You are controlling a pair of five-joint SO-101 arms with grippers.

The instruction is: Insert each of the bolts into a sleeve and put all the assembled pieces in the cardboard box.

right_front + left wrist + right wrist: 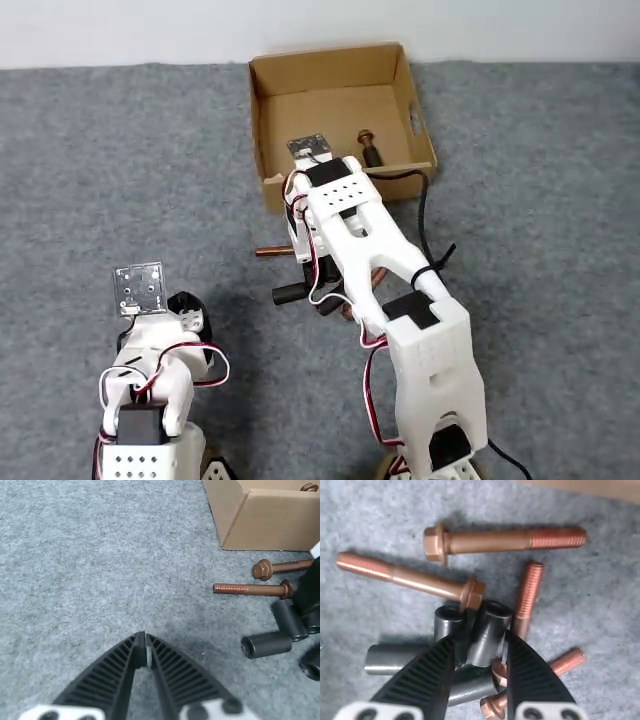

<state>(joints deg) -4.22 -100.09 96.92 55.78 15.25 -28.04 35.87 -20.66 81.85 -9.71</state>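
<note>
While the left gripper (145,652) hangs over bare grey carpet (75,555) at the near left of the scene with its ribbed black fingers pressed together and holding nothing, the loose parts lie in a heap to its right, just near of the cardboard box (325,55). At the left edge of that heap a copper bolt (275,252) points its threaded end leftward, and a dark sleeve (290,294) lies on its side just near of it. The right gripper (480,640) is down in the heap with its jaws apart, straddling a tilted black sleeve (489,630); one finger sits just beside the sleeve's side, and whether it presses on it cannot be told. A second sleeve (447,622) leans against the straddled one, and a flanged bolt head (471,592) touches both of their open ends. More bolts lie around them, one long bolt (505,540) lying apart on the side towards the box. Farther off and to the right, one assembled piece (370,148) lies inside the box, near its near wall.
</note>
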